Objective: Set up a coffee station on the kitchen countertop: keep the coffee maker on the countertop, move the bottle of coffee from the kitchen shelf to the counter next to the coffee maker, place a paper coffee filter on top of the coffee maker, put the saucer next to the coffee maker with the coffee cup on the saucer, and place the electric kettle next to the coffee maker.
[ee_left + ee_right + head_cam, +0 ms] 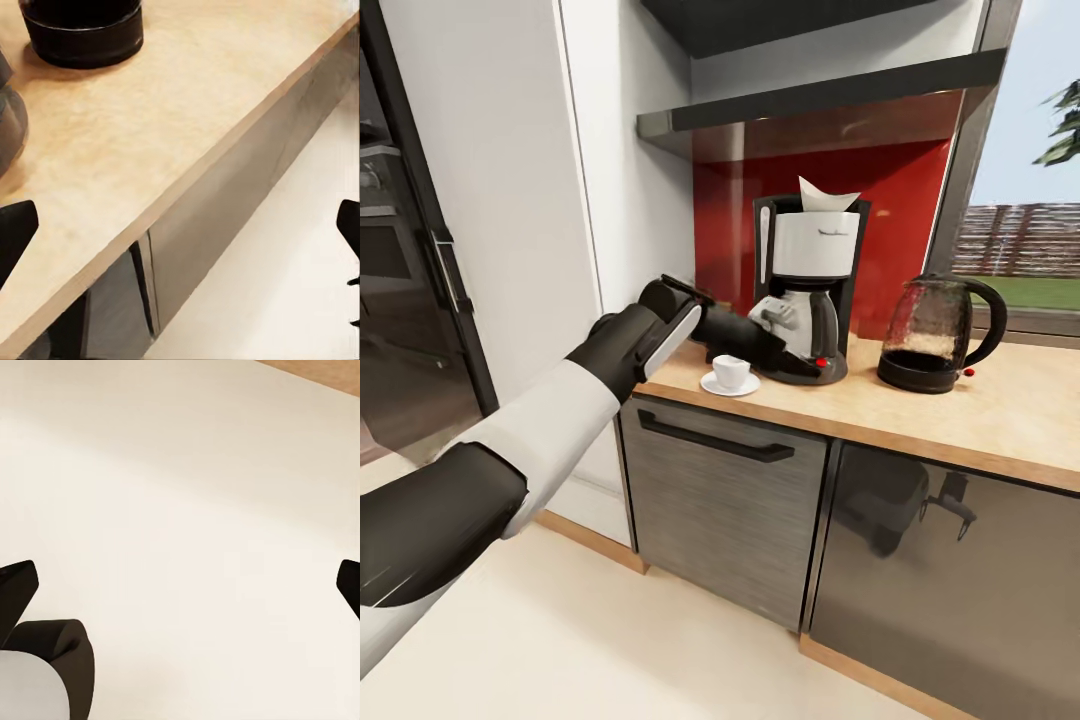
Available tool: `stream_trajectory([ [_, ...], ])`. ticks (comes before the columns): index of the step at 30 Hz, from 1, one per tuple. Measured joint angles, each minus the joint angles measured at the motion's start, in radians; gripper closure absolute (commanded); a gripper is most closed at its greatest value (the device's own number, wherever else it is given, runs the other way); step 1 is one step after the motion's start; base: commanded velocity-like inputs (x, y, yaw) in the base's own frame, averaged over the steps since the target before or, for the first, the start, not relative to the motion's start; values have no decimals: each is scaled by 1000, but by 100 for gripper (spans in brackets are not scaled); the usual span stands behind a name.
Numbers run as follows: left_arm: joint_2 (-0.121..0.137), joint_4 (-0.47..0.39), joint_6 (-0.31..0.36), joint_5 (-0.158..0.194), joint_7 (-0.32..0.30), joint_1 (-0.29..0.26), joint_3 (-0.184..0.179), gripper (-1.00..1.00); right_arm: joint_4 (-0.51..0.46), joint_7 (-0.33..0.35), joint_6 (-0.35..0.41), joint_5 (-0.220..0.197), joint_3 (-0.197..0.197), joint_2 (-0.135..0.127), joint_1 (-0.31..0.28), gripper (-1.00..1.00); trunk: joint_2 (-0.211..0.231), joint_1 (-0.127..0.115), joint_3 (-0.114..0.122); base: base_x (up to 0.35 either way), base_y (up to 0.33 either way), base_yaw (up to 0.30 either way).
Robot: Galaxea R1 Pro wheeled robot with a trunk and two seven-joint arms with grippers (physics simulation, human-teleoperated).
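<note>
1. Left gripper (pixel 180 232): fingertips sat at opposite edges of the left wrist view, jaws wide, nothing between them. Below lay the countertop (pixel 150 142) edge, a cabinet front and pale floor.
2. Right gripper (pixel 180 585): jaws wide, nothing held; pale floor (pixel 195 495) beneath.
3. Head view: the left arm (pixel 610 350) reached over the counter's left end, its dark gripper end close beside the coffee cup (pixel 731 370).
4. The cup stood on the saucer (pixel 729 385), just left of the coffee maker (pixel 807 290).
5. A white paper coffee filter (pixel 826 195) sat on top of the maker.
6. The electric kettle (pixel 935 335) stood to the maker's right, a gap between them.
</note>
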Motion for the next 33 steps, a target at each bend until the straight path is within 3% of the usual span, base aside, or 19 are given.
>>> stream_trajectory([
  [4, 2, -1, -56, 39, -47, 74, 0, -100, 0, 0, 0, 0, 1, 0, 0, -100, 0, 0, 0, 0, 0, 0],
  [8, 33, 1, -167, 88, -129, 180, -1, -100, 0, 0, 0, 0, 0, 0, 0, -100, 0, 0, 0, 0, 0, 0],
  [12, 98, 6, -328, 109, -293, 323, -1, -100, 0, 0, -1, 0, 0, 0, 0, -100, 0, 0, 0, 0, 0, 0],
  [14, 163, 7, -445, 118, -378, 493, -1, -100, -1, 0, -1, -1, 0, -1, 0, -100, 0, 0, 0, 0, 0, 0],
  [19, 199, 10, -549, 117, -413, 647, 1, -100, -2, 0, -1, -1, 0, -2, 0, -100, 0, 0, 0, 0, 0, 0],
  [22, 256, 10, -611, 118, -435, 778, 2, -100, -2, 0, -1, -1, 0, -2, 0, -100, 0, 0, 0, 0, 0, 0],
  [24, 277, 11, -630, 118, -438, 833, 2, -100, -1, 0, 0, -2, 0, -2, 0, -100, 0, 0, 0, 0, 0, 0],
  [25, 299, 43, -660, 119, -439, 894, 3, -100, -1, -1, 0, -2, -2, -2, 0, -100, 0, 0, 0, 0, 0, 0],
  [27, 312, 275, -785, 145, -442, 957, 4, -100, 0, -1, 1, -4, -3, -3, 0, -100, 0, 0, 0, 0, 0, 0],
  [28, 313, 388, -852, 175, -444, 970, 2, -100, -1, -1, 1, -5, -4, -3, 0, -100, 0, 0, 0, 0, 0, 0],
  [31, 312, 574, -964, 220, -454, 985, -2, -100, -1, -1, 1, -7, -7, -4, 0, -100, 0, 0, 0, 0, 0, 0],
  [33, 312, 625, -998, 232, -459, 996, 0, -100, -1, -1, 2, -7, -8, -4, 0, -100, 0, 0, 0, 0, 0, 0],
])
